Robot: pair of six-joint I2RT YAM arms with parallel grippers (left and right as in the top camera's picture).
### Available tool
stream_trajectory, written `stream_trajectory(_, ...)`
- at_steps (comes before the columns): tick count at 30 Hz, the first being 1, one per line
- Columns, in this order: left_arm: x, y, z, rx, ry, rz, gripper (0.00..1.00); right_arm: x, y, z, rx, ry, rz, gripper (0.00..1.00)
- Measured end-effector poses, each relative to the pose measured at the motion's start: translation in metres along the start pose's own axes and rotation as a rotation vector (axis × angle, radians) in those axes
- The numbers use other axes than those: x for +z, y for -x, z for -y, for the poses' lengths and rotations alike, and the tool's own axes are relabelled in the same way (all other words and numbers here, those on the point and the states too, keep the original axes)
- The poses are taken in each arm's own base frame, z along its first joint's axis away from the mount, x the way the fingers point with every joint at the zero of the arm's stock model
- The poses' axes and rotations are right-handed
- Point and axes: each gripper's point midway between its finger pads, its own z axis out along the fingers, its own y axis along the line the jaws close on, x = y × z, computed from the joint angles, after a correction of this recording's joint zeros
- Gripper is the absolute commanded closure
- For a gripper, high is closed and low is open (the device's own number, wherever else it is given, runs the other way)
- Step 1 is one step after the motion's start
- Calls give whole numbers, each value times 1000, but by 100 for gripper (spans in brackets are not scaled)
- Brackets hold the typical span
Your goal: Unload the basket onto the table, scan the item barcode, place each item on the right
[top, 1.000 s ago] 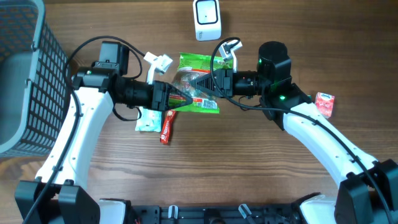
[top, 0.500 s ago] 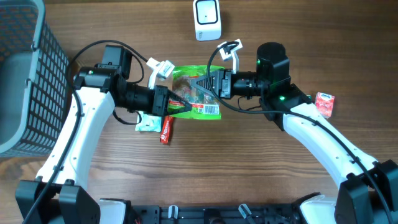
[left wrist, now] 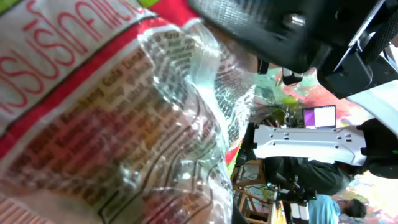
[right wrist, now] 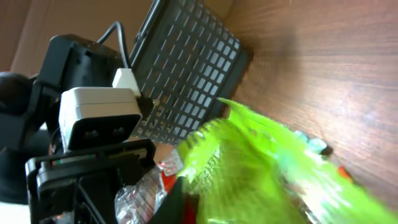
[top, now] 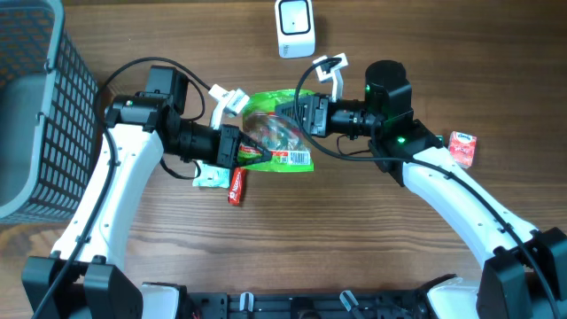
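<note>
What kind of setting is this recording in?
Probably a mock shop checkout set up on a wooden table: a white barcode scanner at the far edge, a grey mesh basket on the left, and packaged snacks such as the green bag.

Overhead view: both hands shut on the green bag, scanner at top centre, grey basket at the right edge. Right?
Wrong on the basket: the overhead view shows it at the left edge. The left hand and right hand are shut on the green bag, scanner at top centre.
</note>
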Motion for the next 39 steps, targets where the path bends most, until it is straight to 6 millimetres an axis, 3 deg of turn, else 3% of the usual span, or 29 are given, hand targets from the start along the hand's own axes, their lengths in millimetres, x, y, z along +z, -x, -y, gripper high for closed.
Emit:
stream_trajectory(6, 0, 0, -4, 6, 27, -5, 96, 0, -5, 7, -3, -31, -12, 96)
stream_trajectory(12, 1, 2, -28, 45, 169, -17, 96, 1, -9, 12, -33, -59, -19, 95)
stream_trajectory(16, 1, 19, -45, 67, 278, 26, 96, -4, -8, 14, -53, -102, -6, 95)
stream_trajectory(21, 1, 39, -47, 70, 308, 94, 94, -11, 0, 9, -98, -130, 29, 96)
stream_trajectory(25, 0, 38, -53, 17, 340, 101, 77, -11, -1, 9, -117, -132, 25, 95)
stream_trajectory(26, -2, 38, -56, 3, 358, 101, 57, -11, -1, 9, -121, -133, 25, 96)
stream_trajectory(28, -4, 37, -61, -7, 388, 103, 35, -12, -1, 10, -132, -138, 24, 95)
stream_trajectory(29, -8, 38, -67, -19, 419, 111, 29, -15, -1, 10, -132, -146, 19, 95)
stream_trajectory(33, -25, 41, -87, -53, 525, 143, 19, -24, -1, 9, -127, -237, -43, 96)
stream_trajectory(35, -32, 41, -96, -69, 570, 155, 18, -31, 12, 0, -184, -285, -48, 96)
stream_trajectory(37, -46, 43, -107, -101, 620, 186, 0, -41, 36, -22, -283, -322, -25, 96)
stream_trajectory(39, -62, 47, -118, -155, 663, 237, 0, -50, 49, -34, -332, -361, -12, 96)
